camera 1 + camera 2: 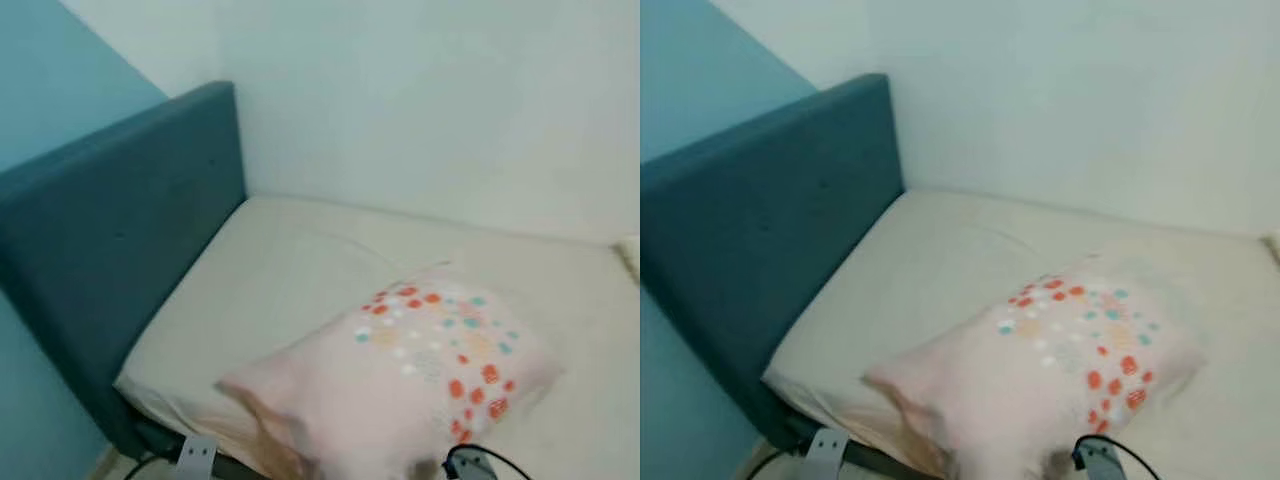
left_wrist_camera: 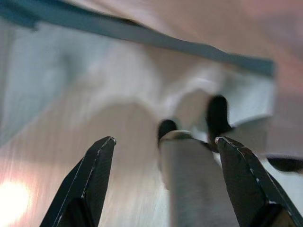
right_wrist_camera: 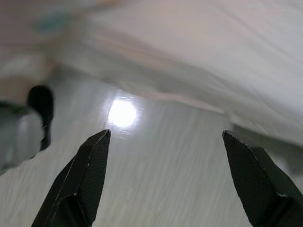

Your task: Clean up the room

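Observation:
A pale pink pillow [image 1: 400,385] with orange and teal dots lies on the near part of a bed's cream mattress [image 1: 290,270], its printed end toward the wall. My left gripper [image 2: 163,139] hangs open over a glossy floor with nothing between its fingers. My right gripper [image 3: 165,132] is also open and holds nothing, low beside the hanging edge of the bedding [image 3: 199,61]. Silver parts of my left arm [image 1: 197,455] and right arm [image 1: 470,465] peek in at the near edge of the bed.
A teal padded headboard [image 1: 120,240] stands along the bed's left side. A white wall [image 1: 430,100] runs behind the bed and a blue wall [image 1: 60,70] rises at the left. A silver post with black ends [image 2: 189,175] stands beyond the left fingers.

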